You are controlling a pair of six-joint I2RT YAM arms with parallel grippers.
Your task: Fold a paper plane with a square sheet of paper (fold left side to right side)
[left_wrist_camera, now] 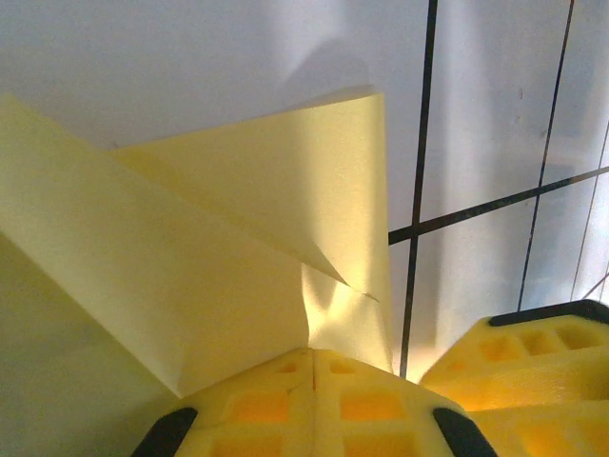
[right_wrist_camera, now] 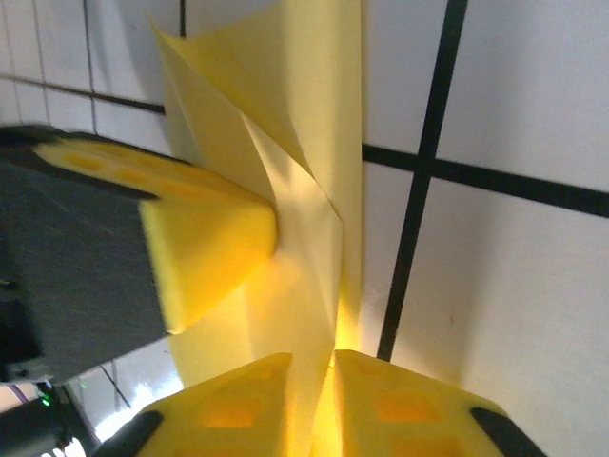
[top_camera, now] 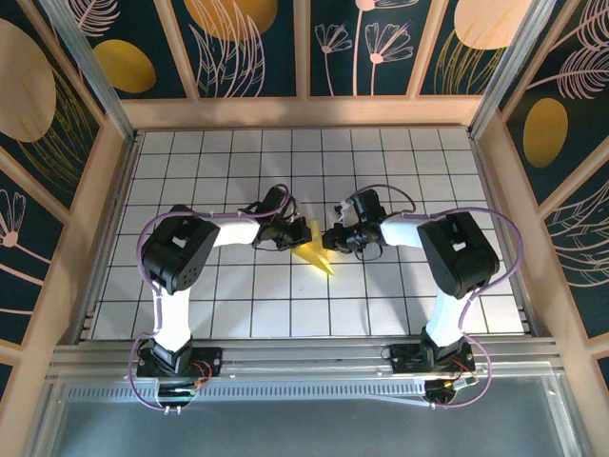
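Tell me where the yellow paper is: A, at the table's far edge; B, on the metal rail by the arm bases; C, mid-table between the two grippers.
C: in the top view the yellow paper sits mid-table, the left gripper and right gripper at it from either side.

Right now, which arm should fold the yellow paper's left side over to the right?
Probably the right. The left gripper is pinched tight on the yellow paper, while the right gripper looks slightly open around it.
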